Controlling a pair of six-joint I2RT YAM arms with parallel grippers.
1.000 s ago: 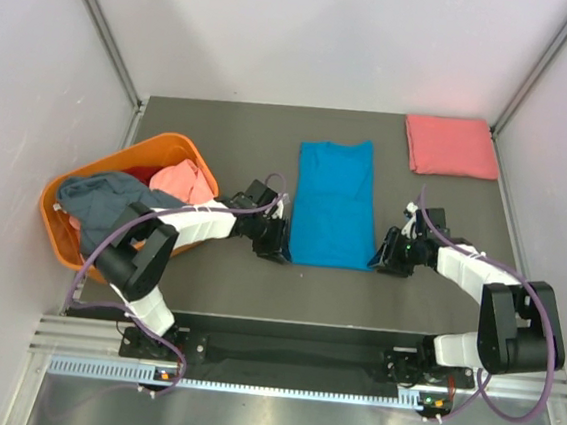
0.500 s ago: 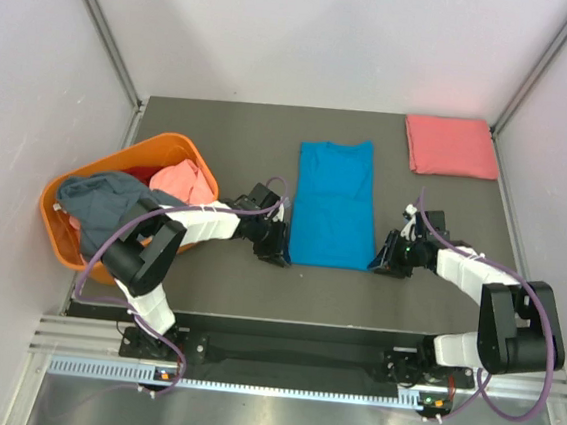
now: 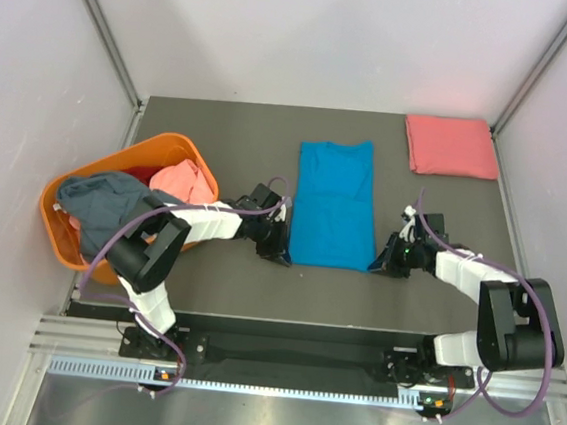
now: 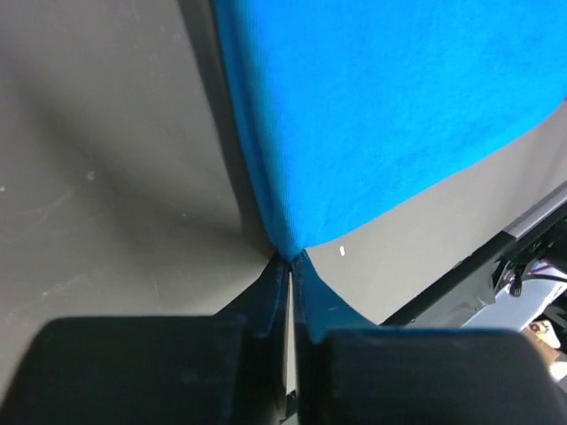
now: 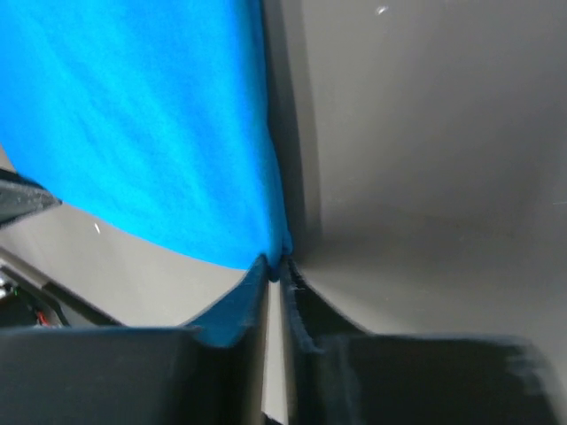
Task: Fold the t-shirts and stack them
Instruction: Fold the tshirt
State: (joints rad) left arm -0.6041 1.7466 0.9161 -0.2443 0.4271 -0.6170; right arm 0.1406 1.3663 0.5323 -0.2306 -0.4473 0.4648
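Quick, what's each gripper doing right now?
Left gripper: shut on the blue t-shirt, near corner.
Right gripper: shut on the blue t-shirt, other near corner.

1. One bright blue shirt [image 3: 333,204].
2. Two salmon-pink shirts: one folded pink shirt [image 3: 451,145], one crumpled pink shirt [image 3: 184,180].
3. One grey-blue shirt [image 3: 104,200].
4. One orange basket [image 3: 159,146].
5. Two hands: left hand [image 3: 281,257], right hand [image 3: 379,266].
6. One table [image 3: 240,138].

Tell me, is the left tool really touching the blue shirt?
Touching. The left wrist view shows the left tool pinched shut on the blue shirt's near corner.
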